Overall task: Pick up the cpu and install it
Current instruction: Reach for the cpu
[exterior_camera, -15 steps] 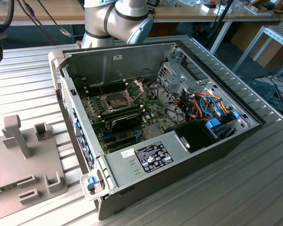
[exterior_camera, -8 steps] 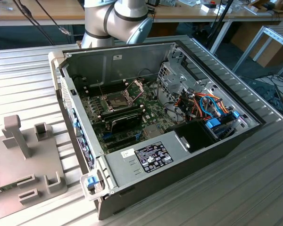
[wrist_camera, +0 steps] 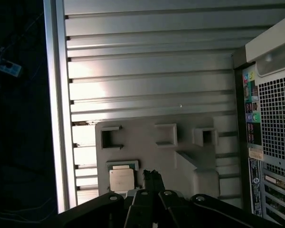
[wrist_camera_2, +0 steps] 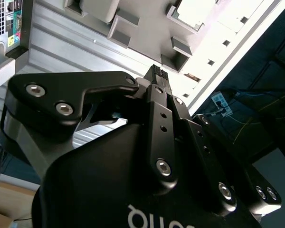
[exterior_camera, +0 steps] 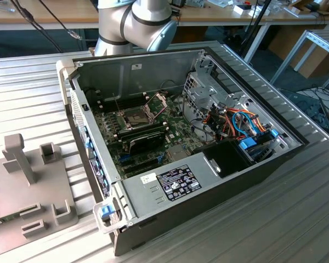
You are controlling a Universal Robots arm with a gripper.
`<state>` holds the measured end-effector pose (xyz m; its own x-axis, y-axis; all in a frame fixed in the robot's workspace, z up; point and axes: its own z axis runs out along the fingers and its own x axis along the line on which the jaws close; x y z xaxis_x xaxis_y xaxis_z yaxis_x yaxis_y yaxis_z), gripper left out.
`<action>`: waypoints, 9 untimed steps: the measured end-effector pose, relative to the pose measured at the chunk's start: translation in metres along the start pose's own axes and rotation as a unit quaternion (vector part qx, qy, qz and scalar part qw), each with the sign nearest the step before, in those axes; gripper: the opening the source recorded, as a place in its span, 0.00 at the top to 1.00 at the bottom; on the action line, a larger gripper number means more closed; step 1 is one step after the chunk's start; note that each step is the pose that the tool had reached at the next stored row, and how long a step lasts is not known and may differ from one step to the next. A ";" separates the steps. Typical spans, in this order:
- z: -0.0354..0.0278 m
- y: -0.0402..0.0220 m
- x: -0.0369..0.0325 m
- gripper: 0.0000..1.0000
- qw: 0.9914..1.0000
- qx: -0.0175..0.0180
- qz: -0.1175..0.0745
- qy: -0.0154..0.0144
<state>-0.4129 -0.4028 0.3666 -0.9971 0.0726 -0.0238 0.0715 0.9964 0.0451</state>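
Cpu (wrist_camera: 121, 180) parked in grey fixture plate (wrist_camera: 147, 154), gripper (wrist_camera: 153, 174) just beside it, first wrist view.
Fingers together, nothing held, tips hang over plate. Exterior view: plate lies at 8 o'clock from open PC case (exterior_camera: 131, 68), socket (exterior_camera: 136, 116) mid-mobo.

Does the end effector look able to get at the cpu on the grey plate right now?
Probably yes: the cpu lies uncovered on the grey plate and the end effector hangs near it, but its jaws look shut.
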 end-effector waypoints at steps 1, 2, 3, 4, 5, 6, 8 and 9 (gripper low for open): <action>0.0009 -0.0003 0.0017 0.89 1.000 0.000 0.000 0.000; 0.0018 -0.0006 0.0032 0.89 1.000 0.000 0.000 0.000; 0.0035 -0.0013 0.0060 0.89 1.000 0.000 0.000 0.001; 0.0051 -0.0020 0.0086 0.89 1.000 0.000 0.000 0.001; 0.0069 -0.0031 0.0113 0.89 1.000 0.000 0.000 0.001; 0.0078 -0.0037 0.0129 0.89 1.000 0.000 0.000 0.001; 0.0096 -0.0048 0.0157 0.89 1.000 0.000 0.000 0.002; 0.0099 -0.0049 0.0161 0.89 1.000 0.000 0.000 0.002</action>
<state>-0.4290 -0.4062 0.3560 -0.9972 0.0723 -0.0200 0.0713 0.9964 0.0449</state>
